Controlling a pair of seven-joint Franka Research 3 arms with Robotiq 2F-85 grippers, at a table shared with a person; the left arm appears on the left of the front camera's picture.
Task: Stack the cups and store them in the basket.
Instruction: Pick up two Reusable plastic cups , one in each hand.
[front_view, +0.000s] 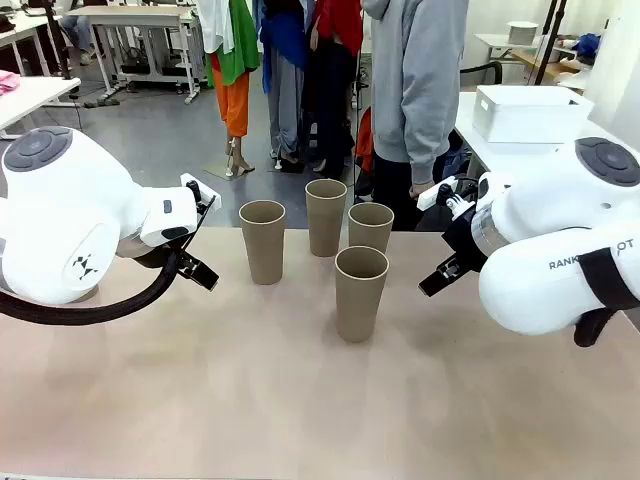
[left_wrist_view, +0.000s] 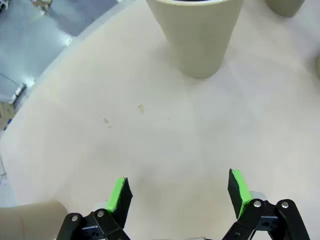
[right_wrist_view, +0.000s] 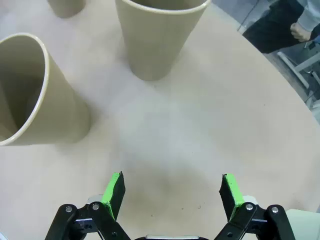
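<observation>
Four tan cups (front_view: 361, 295) seen upright on counter (front_view: 300, 410). Left tool (left_wrist_view: 179, 189) held wide open, empty, cup at 12 o'clock. Right tool (right_wrist_view: 171, 189) likewise.

We see four tall tapered paper cups (front_view: 361, 290), all one plain matte tan-brown, darker inside and without print. The tabletop (front_view: 300, 410) beneath is a pale pinkish beige, faintly mottled. The left robot arm (front_view: 70, 230) and the right robot arm (front_view: 545, 290) are glossy white with dark grey round caps; the right bears grey lettering. The left hand (left_wrist_view: 177, 187) and the right hand (right_wrist_view: 170, 187) are black with bright green pads (left_wrist_view: 118, 194). Far right, the rectangular plastic basket (front_view: 530, 112) is plain white. The person's hooded top (front_view: 415, 80) is light grey.
</observation>
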